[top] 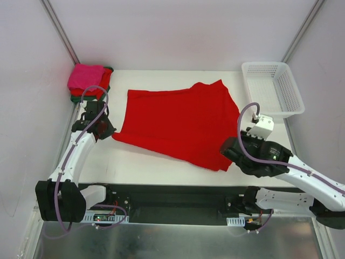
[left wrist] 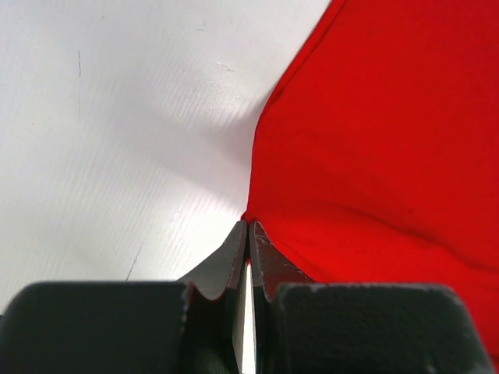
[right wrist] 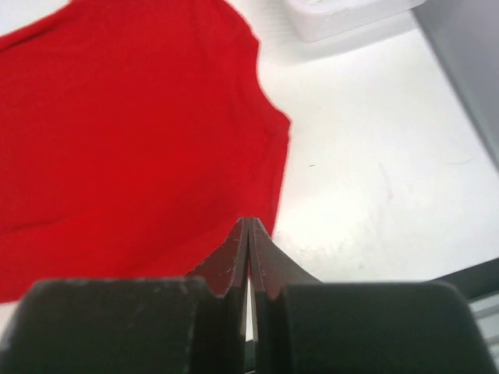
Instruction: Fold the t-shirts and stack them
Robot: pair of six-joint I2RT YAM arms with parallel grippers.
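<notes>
A bright red t-shirt (top: 178,121) lies spread on the white table. My left gripper (top: 109,131) is shut at its near-left corner; in the left wrist view the cloth (left wrist: 374,140) draws to a point at the closed tips (left wrist: 248,226). My right gripper (top: 229,152) is shut and empty, high above the shirt's near-right corner; in the right wrist view the closed tips (right wrist: 248,222) hover well above the cloth (right wrist: 132,132). A folded stack stands at the far left corner, with a hot pink shirt (top: 86,75) on top and red and dark green ones under it.
A white lattice basket (top: 264,65) stands at the far right, and it also shows in the right wrist view (right wrist: 343,19). Grey walls and metal posts close in the table's far side. The black base rail runs along the near edge.
</notes>
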